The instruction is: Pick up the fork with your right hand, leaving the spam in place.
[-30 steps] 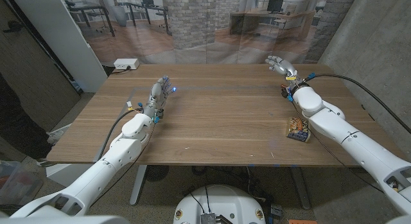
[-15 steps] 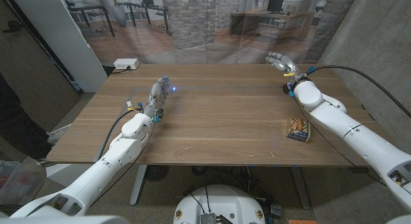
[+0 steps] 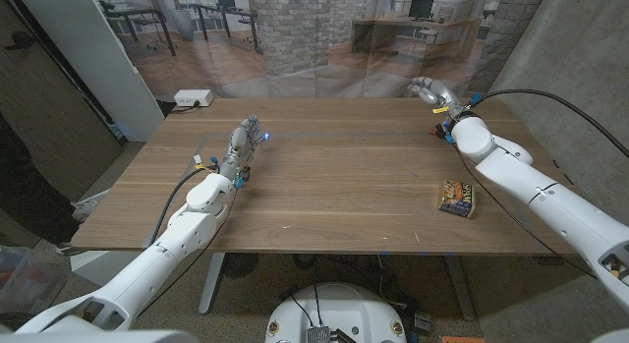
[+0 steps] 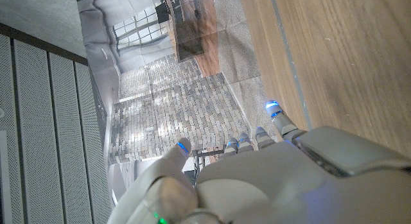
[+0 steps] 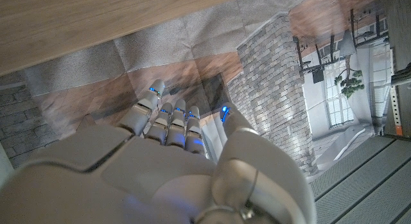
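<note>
The right hand (image 3: pixel 432 90) is seen in the head view at the far right corner of the wooden table (image 3: pixel 334 176), raised over the far edge, with its arm reaching up the table's right side. Its fingers are extended forward, slightly apart, and nothing is held in them. In the right wrist view the same hand (image 5: pixel 173 153) is shown from behind, its fingers (image 5: pixel 168 121) lying close side by side and the thumb set a little apart, all pointing past the table edge toward the printed brick backdrop.

The spam (image 3: pixel 457 198), a flat tin with a blue and yellow label, is seen lying on the table near the right edge, just beside the right forearm and well back from the right hand. A fork cannot be made out in any of the pictures.

The left hand (image 3: pixel 243 146) is seen above the left part of the table, turned on its edge with fingers pointing away, apart from everything else. In the left wrist view its fingers (image 4: pixel 277 118) are straight and slightly parted, empty, above the wood

A white box (image 3: pixel 194 97) is seen on the table at the far left corner
</note>
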